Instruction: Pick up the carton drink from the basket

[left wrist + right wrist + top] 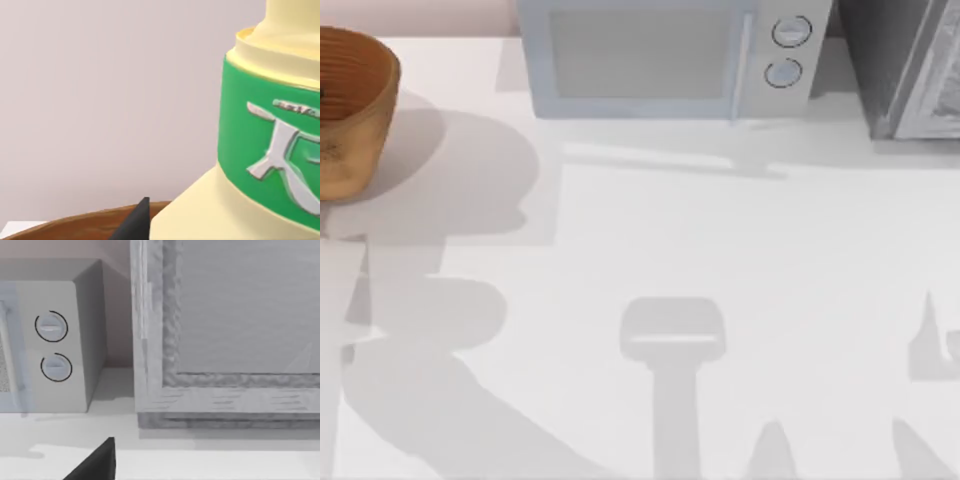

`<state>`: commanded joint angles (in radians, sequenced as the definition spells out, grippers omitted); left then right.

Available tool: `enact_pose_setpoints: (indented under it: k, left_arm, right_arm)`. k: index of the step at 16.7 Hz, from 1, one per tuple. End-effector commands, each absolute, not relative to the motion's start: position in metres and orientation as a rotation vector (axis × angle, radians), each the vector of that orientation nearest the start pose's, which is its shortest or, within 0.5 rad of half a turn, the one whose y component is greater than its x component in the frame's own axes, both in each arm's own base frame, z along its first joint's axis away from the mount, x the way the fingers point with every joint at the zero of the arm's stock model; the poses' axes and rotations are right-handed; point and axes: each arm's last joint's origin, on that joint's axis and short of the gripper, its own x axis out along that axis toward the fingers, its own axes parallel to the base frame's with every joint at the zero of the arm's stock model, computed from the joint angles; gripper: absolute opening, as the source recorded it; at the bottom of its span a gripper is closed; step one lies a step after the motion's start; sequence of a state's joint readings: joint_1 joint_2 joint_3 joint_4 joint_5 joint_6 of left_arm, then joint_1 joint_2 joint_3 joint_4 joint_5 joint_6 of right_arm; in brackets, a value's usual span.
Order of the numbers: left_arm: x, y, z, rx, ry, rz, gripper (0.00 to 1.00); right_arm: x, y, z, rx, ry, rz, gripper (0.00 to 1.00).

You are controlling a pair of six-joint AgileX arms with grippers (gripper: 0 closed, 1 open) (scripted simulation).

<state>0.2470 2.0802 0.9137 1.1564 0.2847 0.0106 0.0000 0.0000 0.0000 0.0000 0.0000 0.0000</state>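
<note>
The carton drink (260, 150) is pale yellow with a green band and white lettering, and it stands very close to the left wrist camera. My left gripper (167, 227) is shut on it, with one dark fingertip (136, 224) against the carton's lower shoulder. Just below them curves the brown woven rim of the basket (75, 222). In the top view the basket (355, 110) stands at the table's far left edge, partly cut off. A dark part of my right gripper (95, 462) shows low over the table, facing the back right.
A pale blue-grey microwave (670, 55) with two round dials stands at the back centre. A grey framed block (910, 65) stands at the back right, and the right wrist camera sees it (225, 330) close up. Arm shadows lie across the white table (650, 260).
</note>
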Motion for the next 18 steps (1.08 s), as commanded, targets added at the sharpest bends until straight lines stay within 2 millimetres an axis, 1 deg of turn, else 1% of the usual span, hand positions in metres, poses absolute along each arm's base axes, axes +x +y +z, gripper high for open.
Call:
enact_pose_setpoints:
  k: [2, 3, 6, 8, 10, 13, 18]
  left_arm:
    - [0.392, 0.093, 0.127, -0.006, 0.006, -0.014, 0.00]
    - [0.391, 0.096, 0.136, 0.003, -0.014, -0.008, 0.00]
    - [0.391, 0.096, 0.137, -0.005, 0.004, -0.007, 0.00]
    - [0.394, 0.097, 0.147, -0.010, 0.014, -0.006, 0.00]
    - [0.397, 0.098, 0.164, -0.010, 0.013, -0.006, 0.00]
    - [0.400, 0.099, 0.199, -0.006, 0.004, -0.007, 0.00]
    - [0.397, 0.098, 0.257, 0.000, -0.009, -0.008, 0.00]
  right_arm:
    - [0.106, -0.001, 0.160, 0.000, 0.000, 0.000, 1.00]
    - [0.106, -0.001, 0.160, 0.000, 0.000, 0.000, 1.00]
    - [0.106, -0.001, 0.160, 0.000, 0.000, 0.000, 1.00]
    - [0.106, -0.001, 0.160, 0.000, 0.000, 0.000, 1.00]
    - [0.106, -0.001, 0.160, 0.000, 0.000, 0.000, 1.00]
    - [0.106, -0.001, 0.160, 0.000, 0.000, 0.000, 1.00]
    - [0.106, -0.001, 0.160, 0.000, 0.000, 0.000, 1.00]
